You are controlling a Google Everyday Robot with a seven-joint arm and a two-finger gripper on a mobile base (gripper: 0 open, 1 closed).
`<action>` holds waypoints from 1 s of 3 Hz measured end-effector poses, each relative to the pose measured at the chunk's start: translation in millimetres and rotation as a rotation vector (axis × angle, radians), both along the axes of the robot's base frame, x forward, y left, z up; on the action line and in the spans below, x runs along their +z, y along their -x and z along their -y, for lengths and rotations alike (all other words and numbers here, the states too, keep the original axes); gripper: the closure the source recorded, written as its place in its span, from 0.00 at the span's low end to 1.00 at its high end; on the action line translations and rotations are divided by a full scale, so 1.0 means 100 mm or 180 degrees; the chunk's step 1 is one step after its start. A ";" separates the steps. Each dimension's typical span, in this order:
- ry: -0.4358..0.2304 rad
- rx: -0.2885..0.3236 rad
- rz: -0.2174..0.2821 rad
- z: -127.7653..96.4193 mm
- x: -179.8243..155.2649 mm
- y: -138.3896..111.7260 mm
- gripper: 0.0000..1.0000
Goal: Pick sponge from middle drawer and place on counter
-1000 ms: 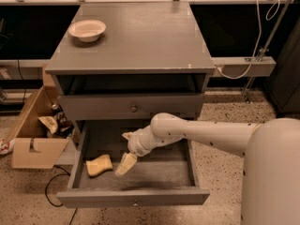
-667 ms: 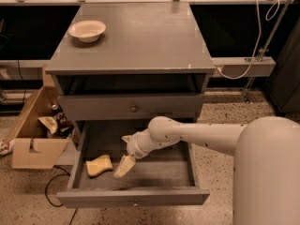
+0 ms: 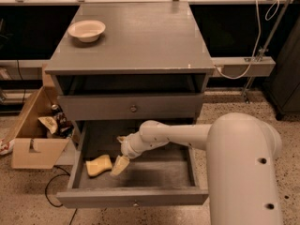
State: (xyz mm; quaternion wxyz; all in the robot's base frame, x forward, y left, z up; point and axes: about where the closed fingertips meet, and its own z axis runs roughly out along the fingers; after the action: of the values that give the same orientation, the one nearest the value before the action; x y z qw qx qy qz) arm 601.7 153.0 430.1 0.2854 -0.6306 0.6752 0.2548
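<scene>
1. Speckled floor [image 3: 234, 97] beneath grey cabinet [image 3: 199, 86]; worktop [image 3: 140, 41] above middle drawer [image 3: 154, 197], carrying cream bowl [image 3: 86, 30].
2. White arm [image 3: 187, 135] reaching into middle drawer from its right.
3. Middle drawer pulled out, inner floor showing.
4. Cardboard box [image 3: 33, 146] just left of middle drawer.
5. Gripper [image 3: 119, 154] inside middle drawer, left of centre, fingers apart, clamping nothing.
6. Sponge [image 3: 99, 165] flat on middle drawer's floor by left wall, just beside gripper.

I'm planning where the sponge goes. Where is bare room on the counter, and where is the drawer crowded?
The counter is bare from the bowl to its front and right edges. In the middle drawer the left front is crowded: the gripper sits just right of the sponge. The front floor right of the gripper is free.
</scene>
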 end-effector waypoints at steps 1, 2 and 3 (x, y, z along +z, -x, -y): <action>0.0031 0.0123 0.0078 -0.19 -0.25 -0.08 0.00; 0.0090 0.0257 0.0123 -0.38 -0.41 -0.09 0.00; 0.0198 0.0407 0.0132 -0.56 -0.53 -0.07 0.00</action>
State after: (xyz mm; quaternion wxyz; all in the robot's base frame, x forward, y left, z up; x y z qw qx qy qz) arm 608.9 209.1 377.0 0.2626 -0.6862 0.6352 0.2383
